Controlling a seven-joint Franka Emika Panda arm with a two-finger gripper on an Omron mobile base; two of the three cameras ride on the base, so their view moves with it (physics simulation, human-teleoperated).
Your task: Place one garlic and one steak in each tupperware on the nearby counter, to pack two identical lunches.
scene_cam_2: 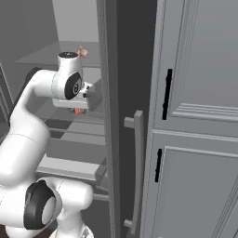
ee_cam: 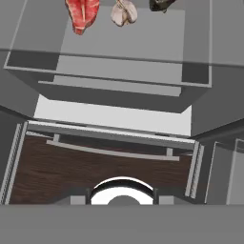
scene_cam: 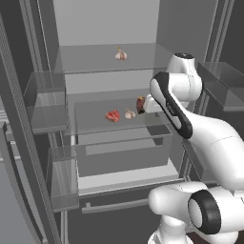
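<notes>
I have the arm in front of the open fridge, and the gripper [scene_cam: 143, 106] hangs in front of the shelves, over the floor. From the left base view I can make out the white hand and a dark red lump beyond its tip, but the fingers are hidden behind the wrist, so I cannot tell how wide they stand or whether they have hold of anything. In the hand view the finger tips do not come up clearly either.

That dark red lump, a steak [scene_cam: 140, 105], lies on the middle glass shelf, well beyond the hand; in the hand view it is a dark shape cut off by the top edge. Just left of it on the same shelf lies a small pale garlic bulb [scene_cam: 129, 114], and left of that again a second, brighter red slab of raw steak [scene_cam: 113, 116]. The two are near each other but apart. On the glass shelf above [scene_cam: 86, 59] rests another pale garlic bulb [scene_cam: 121, 55], well away from the hand.

Below the middle shelf I see the clear crisper drawer [ee_cam: 114, 76], and beneath that the dark wooden floor [ee_cam: 71, 171].

As I judge it, the packing has barely begun. Both garlics and both steaks are in the fridge, so nothing is packed. The pale grey tupperware and the tabletop are somewhere outside these views. All four items remain to be carried over, likely starting with the dark steak.
</notes>
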